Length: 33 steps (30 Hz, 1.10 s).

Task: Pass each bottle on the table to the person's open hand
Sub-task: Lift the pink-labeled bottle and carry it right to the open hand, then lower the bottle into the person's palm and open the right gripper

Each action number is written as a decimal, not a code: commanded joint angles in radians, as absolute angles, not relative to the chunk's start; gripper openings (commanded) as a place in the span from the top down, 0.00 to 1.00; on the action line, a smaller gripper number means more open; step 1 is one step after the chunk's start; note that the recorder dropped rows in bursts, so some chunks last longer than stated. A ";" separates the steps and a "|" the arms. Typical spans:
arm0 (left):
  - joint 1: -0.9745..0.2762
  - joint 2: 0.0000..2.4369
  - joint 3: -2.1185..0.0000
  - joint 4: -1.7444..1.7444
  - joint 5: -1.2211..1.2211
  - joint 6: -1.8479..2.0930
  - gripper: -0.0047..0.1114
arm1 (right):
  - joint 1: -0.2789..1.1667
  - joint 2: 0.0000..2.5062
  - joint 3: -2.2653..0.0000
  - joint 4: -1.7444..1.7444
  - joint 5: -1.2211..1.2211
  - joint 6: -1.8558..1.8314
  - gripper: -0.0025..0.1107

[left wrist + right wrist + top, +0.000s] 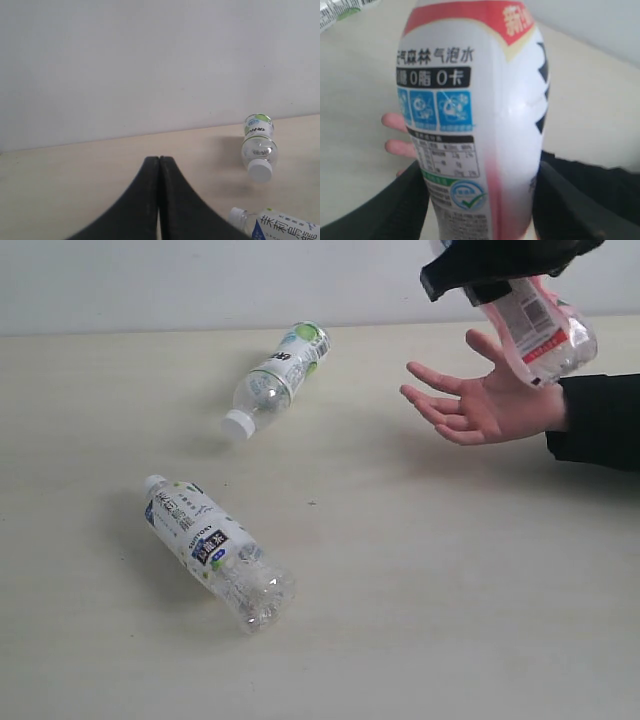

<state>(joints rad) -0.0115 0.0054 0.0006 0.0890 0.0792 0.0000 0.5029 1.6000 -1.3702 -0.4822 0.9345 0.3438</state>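
Now my right pincer (497, 285) pinches a clear plastic bottle (545, 340), its glossy red-pink label (470, 115) reading "气泡水", near the open hand (480, 400); my left pincer (159, 167) is pressed together.

The far bottle (275, 380) and near bottle (215, 550), clear and white-capped, lie on their sides on the pale worktop (420, 600). The pink bottle (540, 335) hangs tilted over the open hand (480, 400).

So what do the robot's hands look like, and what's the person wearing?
Both hands are black: the left hand has two curved fingers tapering to narrow tips; the right hand looks chunky and angular. The person wears a black sleeve.
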 commanded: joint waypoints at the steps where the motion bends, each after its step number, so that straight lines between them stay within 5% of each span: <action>1: -0.010 0.000 0.000 0.089 0.075 0.000 0.96 | 0.424 1.622 -1.381 -0.295 0.952 0.294 0.98; 17: -0.010 0.000 0.000 0.089 0.075 0.000 0.96 | 0.376 1.911 -1.415 -0.265 0.933 0.317 0.98; 33: -0.010 0.000 0.000 0.089 0.075 0.000 0.96 | 0.354 1.922 -1.415 -0.313 0.839 0.449 0.98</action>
<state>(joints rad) -0.0115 0.0054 0.0006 0.0890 0.0792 0.0000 0.3631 1.9212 -1.4089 -0.3054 0.8432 0.4395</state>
